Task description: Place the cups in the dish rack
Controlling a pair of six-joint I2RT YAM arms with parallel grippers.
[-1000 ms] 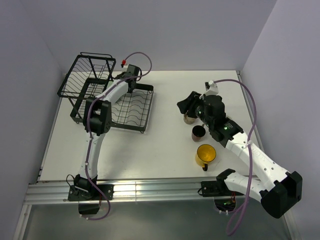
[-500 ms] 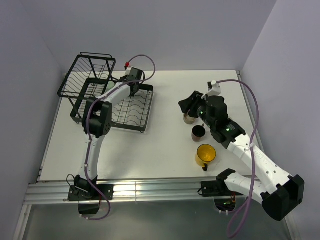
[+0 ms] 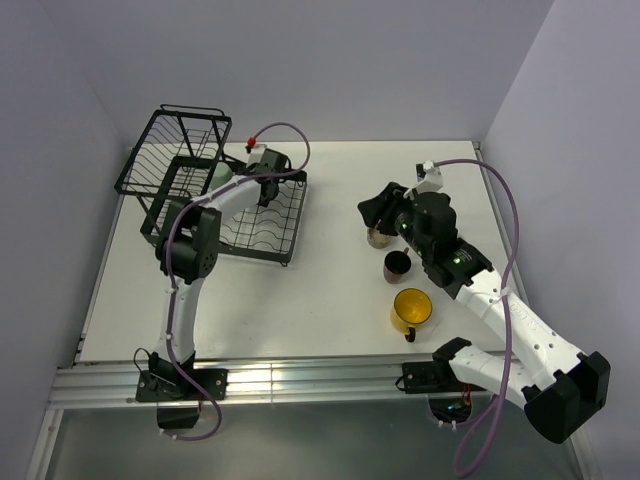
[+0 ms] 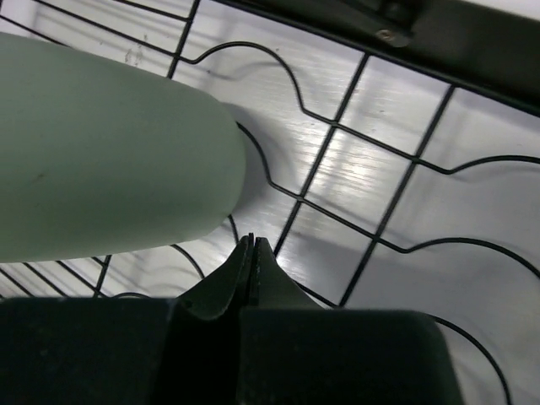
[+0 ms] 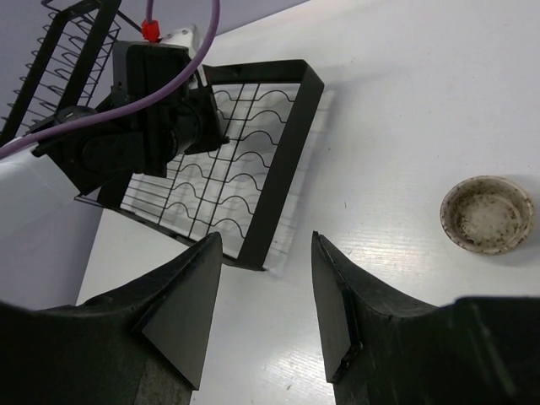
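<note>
you see the green tumbler on its side in the dish rack; beige cup, brown mug, yellow mug upright on the counter.

Pale green tumbler lying across dish rack wires, jaws closed together just beside it

Four cups, one black wire dish rack, two robot arms, two end effectors.

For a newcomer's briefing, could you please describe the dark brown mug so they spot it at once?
On the white table, look right of the black dish rack, where three cups stand in a row. The dark brown mug is the middle one, far darker than the beige cup and yellow mug flanking it.
</note>
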